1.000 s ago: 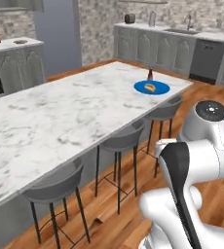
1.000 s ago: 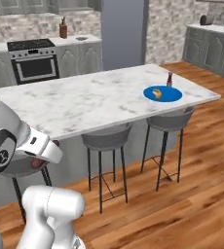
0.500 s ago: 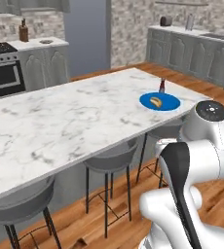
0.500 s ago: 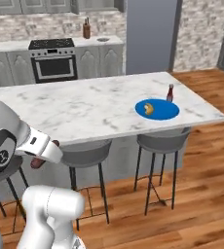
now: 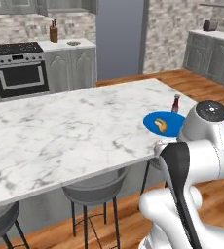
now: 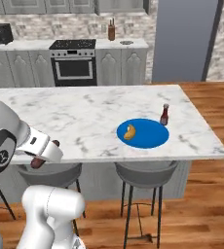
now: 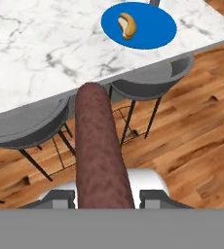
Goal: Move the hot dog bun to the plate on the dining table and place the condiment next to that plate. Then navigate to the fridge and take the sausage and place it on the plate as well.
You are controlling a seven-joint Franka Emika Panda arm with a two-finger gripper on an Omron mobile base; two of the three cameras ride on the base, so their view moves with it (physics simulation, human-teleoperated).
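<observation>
While the gripper (image 7: 104, 202) was clamped on the sausage (image 7: 100, 151), the hot dog bun (image 6: 129, 132) lay on the plate (image 6: 150, 137) on the dining table (image 6: 80, 116), with the condiment (image 6: 164, 115) just beside the plate.

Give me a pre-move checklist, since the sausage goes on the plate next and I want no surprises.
1. Sausage held in the gripper: ok.
2. Hot dog bun on the plate: ok.
3. Bare blue area beside the bun for the sausage: ok.
4. Condiment upright next to the plate, on the dining table: ok.
5. Gripper over the plate: not ok, it sits off the table edge above the stools.
</observation>
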